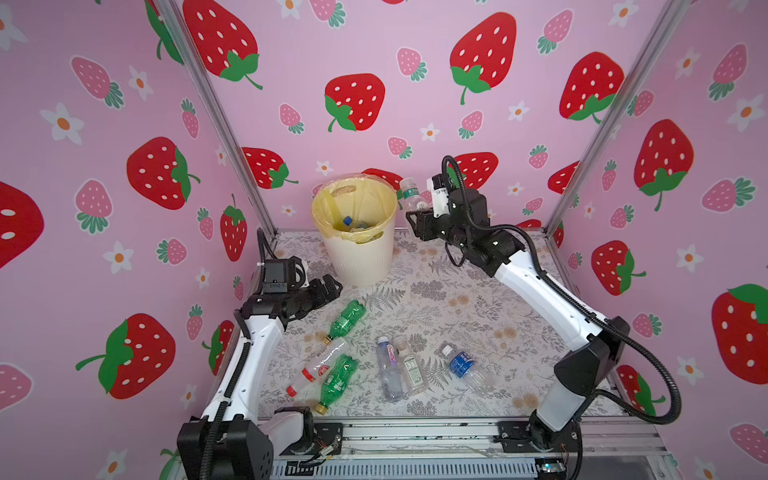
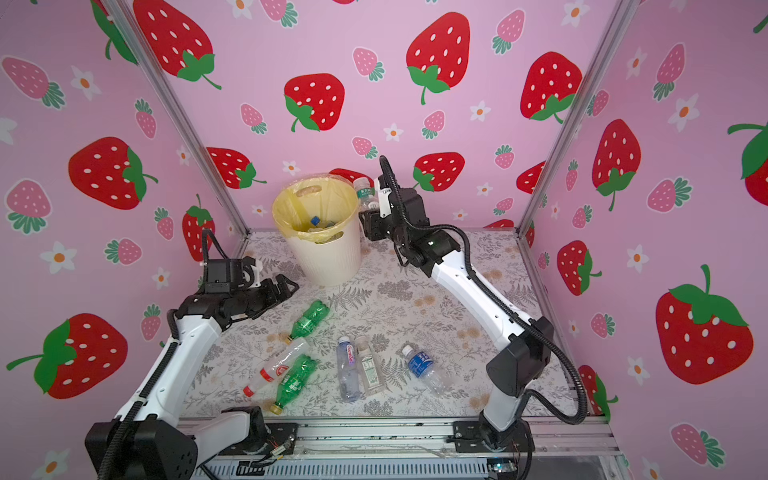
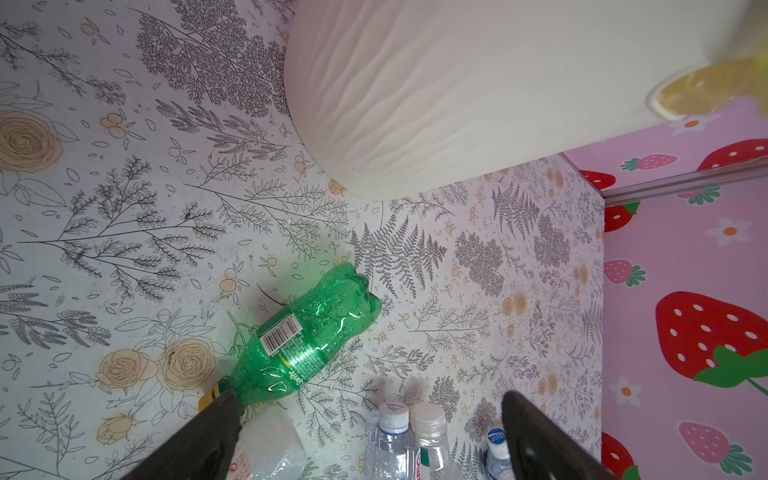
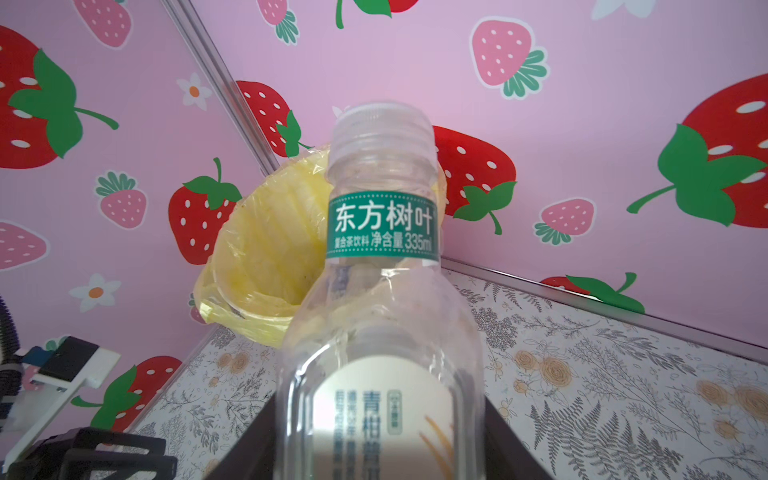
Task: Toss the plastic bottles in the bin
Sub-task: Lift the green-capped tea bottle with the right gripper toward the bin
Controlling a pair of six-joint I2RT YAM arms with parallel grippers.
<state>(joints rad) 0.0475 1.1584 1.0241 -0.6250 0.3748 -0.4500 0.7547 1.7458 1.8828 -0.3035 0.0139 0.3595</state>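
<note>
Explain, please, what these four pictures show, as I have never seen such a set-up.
This robot has a left arm and a right arm, each ending in jaws. Two pictures look down on the whole table from above; the other two come from cameras on the wrists. A cream bin with a yellowish liner stands at the back, some bottles already inside. Six lie on the table: two green bottles, a red-labelled bottle, two clear bottles side by side, and a blue-labelled bottle. The right jaws are shut on a green-banded bottle, held up beside the bin's rim. The left jaws are open and empty, near one green bottle.
</note>
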